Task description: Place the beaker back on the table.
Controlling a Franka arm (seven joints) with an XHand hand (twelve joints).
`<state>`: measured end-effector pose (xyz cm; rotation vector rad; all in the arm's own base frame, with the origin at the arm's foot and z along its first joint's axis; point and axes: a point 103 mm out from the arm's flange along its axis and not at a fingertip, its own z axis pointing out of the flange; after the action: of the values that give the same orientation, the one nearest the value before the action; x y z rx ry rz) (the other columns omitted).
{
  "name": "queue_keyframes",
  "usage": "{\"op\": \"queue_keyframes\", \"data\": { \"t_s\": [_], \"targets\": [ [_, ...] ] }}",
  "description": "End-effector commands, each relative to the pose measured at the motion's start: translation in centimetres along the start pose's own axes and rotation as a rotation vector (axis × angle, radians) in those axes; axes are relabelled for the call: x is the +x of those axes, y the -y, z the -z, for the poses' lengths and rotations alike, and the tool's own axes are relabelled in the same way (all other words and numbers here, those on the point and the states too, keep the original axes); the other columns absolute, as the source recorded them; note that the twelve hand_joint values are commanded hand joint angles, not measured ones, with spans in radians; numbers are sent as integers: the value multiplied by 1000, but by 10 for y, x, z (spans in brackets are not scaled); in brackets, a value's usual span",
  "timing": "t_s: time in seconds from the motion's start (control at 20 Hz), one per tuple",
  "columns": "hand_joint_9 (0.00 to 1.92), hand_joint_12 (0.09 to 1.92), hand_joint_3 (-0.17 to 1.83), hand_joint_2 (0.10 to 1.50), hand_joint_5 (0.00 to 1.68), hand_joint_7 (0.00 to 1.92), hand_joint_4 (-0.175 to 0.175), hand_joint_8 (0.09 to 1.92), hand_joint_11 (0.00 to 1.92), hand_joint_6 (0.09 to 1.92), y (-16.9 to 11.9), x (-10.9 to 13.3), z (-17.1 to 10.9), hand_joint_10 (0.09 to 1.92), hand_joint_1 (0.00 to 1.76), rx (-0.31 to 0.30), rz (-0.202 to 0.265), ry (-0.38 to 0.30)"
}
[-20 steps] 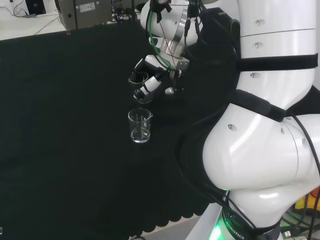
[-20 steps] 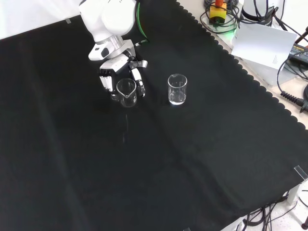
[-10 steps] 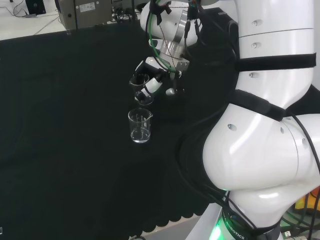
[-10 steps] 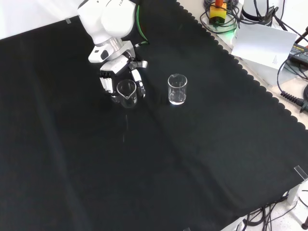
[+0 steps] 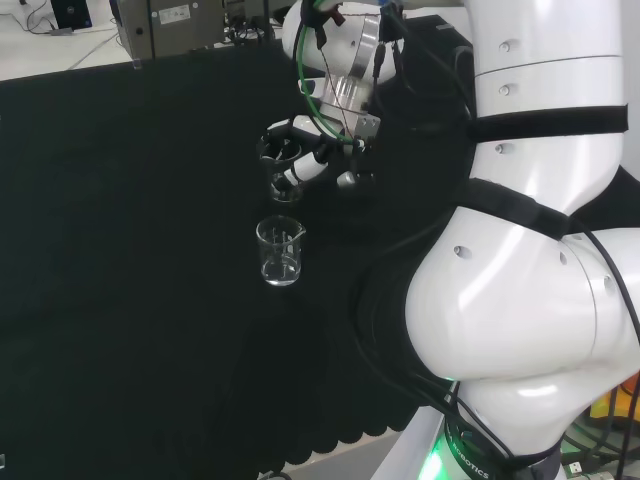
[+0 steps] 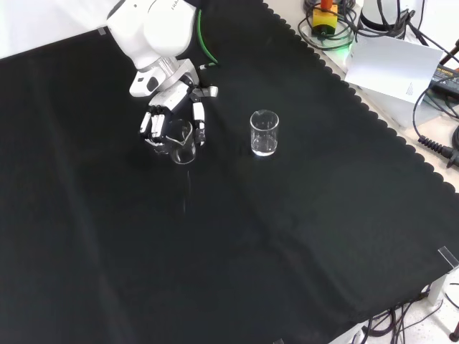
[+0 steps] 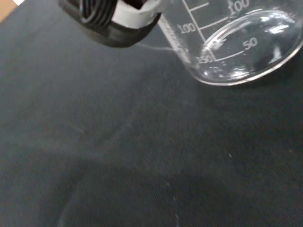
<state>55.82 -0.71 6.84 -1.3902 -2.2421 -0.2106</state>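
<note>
While the robot hand (image 6: 172, 122) curls round the beaker (image 6: 181, 140), the wrist view shows its glass base (image 7: 246, 52).

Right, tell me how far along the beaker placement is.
Done: nothing visibly set down by the hand yet. In hand: its fingers are curled round the beaker, close above the black cloth. Left: lower it, release, withdraw. A second beaker stands apart.

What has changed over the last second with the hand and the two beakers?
The hand, still curled round its beaker, has shifted a little to the left in the front view, carrying the beaker with it and widening the gap to the other one. Nothing was let go. The free-standing beaker has stayed where it was on the black cloth.
</note>
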Motion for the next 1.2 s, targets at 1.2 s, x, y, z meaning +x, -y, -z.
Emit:
{"op": "queue_keyframes", "data": {
  "t_s": [1.2],
  "targets": [
    [498, 1503, -175, 876, 284, 111, -11, 657, 0, 87, 115, 121, 108, 87, 741, 18, -112, 191]
  ]
}}
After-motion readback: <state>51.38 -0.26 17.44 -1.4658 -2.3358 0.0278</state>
